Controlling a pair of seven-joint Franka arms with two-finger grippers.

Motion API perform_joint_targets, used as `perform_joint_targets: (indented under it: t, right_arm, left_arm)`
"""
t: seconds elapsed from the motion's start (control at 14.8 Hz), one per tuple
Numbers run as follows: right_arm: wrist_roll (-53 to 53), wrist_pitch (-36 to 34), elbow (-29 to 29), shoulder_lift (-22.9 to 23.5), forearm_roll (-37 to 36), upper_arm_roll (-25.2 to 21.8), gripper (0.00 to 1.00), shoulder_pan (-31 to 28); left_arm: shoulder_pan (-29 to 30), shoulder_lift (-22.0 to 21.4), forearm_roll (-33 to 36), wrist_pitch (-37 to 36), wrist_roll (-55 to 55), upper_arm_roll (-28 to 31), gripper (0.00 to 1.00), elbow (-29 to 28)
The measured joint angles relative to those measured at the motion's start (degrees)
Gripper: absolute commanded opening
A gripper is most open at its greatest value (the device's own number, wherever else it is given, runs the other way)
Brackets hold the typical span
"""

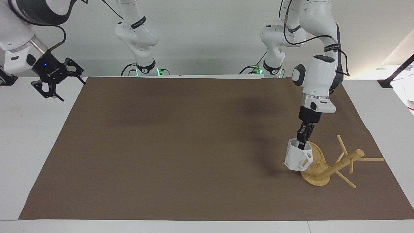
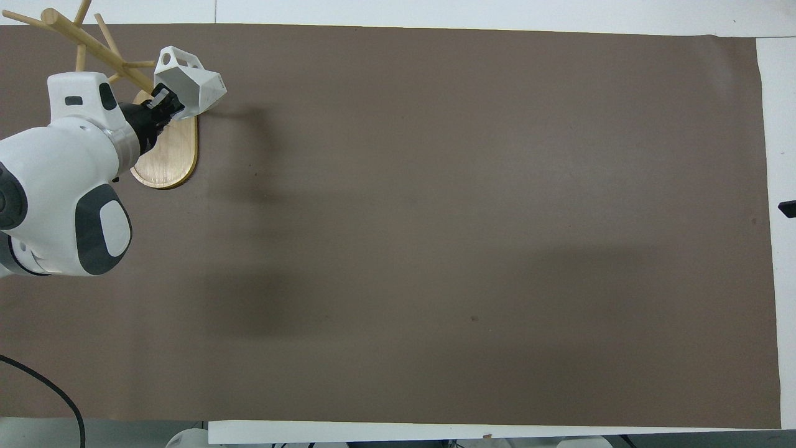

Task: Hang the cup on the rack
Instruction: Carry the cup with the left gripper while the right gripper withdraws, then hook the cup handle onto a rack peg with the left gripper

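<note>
My left gripper (image 1: 302, 144) is shut on the rim of the white faceted cup (image 1: 295, 159) and holds it upright, low over the edge of the rack's oval base. The cup's boxy handle points toward the rack's post. The bamboo rack (image 1: 337, 166) stands toward the left arm's end of the table, with its thin pegs bare. In the overhead view the left gripper (image 2: 163, 102) holds the cup (image 2: 189, 87) over the base of the rack (image 2: 165, 162). My right gripper (image 1: 72, 91) is open and empty, raised over the mat's corner at the right arm's end.
A brown mat (image 1: 194, 145) covers most of the white table (image 1: 29, 145). In the overhead view only a dark tip of the right gripper (image 2: 787, 208) shows at the edge.
</note>
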Motion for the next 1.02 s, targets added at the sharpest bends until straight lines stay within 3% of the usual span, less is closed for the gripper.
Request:
perform_joint_targets:
  t: [0.41,0.54,0.75,0.81,0.88,0.95,1.02]
  right_arm:
    - [31.3,-8.0,4.6,0.1,-7.6,0.6,1.0,3.8]
    - [35.2,-8.4,4.6,0.3,-8.0,0.4,1.0,5.1]
    - [38.0,-9.1,4.5,0.0,-8.1,-4.2,1.0,12.4]
    - [39.2,-9.3,4.3,-0.4,-8.1,-5.4,1.0,14.4]
    - [40.0,-9.5,3.7,-0.9,-8.1,-6.4,1.0,15.7]
    - [40.6,-9.5,3.0,-1.5,-8.1,-7.1,1.0,16.5]
    - [40.9,-9.5,2.4,-1.9,-8.1,-7.5,1.0,16.6]
  left_arm:
    - [0.8,0.9,-12.7,0.0,0.2,-0.1,0.0,0.4]
    - [1.1,0.9,-13.5,0.0,0.2,-0.1,0.0,0.4]
    - [2.0,0.9,-13.5,-0.3,2.1,-0.1,0.0,0.4]
    - [2.3,1.0,-13.5,-0.6,3.8,-0.1,0.05,0.4]
    - [2.6,1.0,-13.6,-0.8,5.2,-0.1,0.21,0.4]
    - [2.8,1.0,-13.6,-1.1,6.2,-0.1,0.51,0.5]
    - [3.0,1.0,-13.6,-1.8,6.7,-0.1,0.66,0.7]
